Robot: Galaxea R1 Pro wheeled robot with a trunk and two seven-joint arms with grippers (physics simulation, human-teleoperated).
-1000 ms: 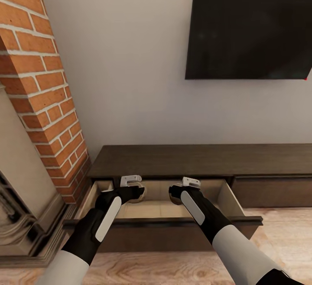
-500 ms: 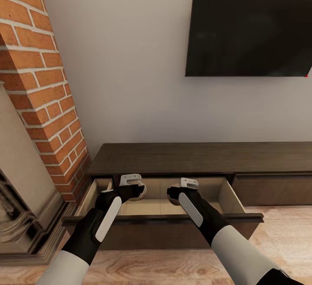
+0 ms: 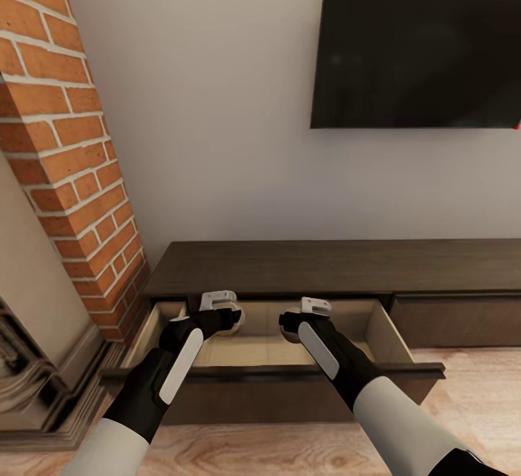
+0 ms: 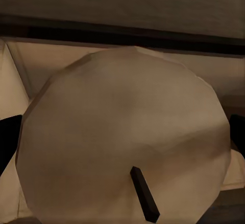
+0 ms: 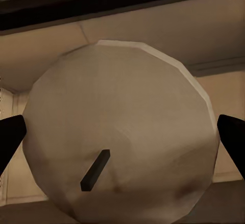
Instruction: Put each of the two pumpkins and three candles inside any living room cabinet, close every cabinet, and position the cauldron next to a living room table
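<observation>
Two candles (image 4: 122, 142) (image 5: 120, 137) — each clenched in jaws over the open drawer (image 3: 268, 349); wrist views reveal wicks.

Close view in which we saw a beige candle (image 5: 122, 132) end-on, its dark wick (image 5: 95, 170) slanted, held between our right gripper's (image 5: 120, 137) two black fingertips (image 5: 232, 132), pale drawer interior (image 5: 153, 35) behind, under a dark edge (image 5: 122, 1).

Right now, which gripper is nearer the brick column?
Left. The left gripper hangs over the open drawer's end beside the brick column; the right gripper is mid-drawer, farther away. Each holds a candle.
</observation>
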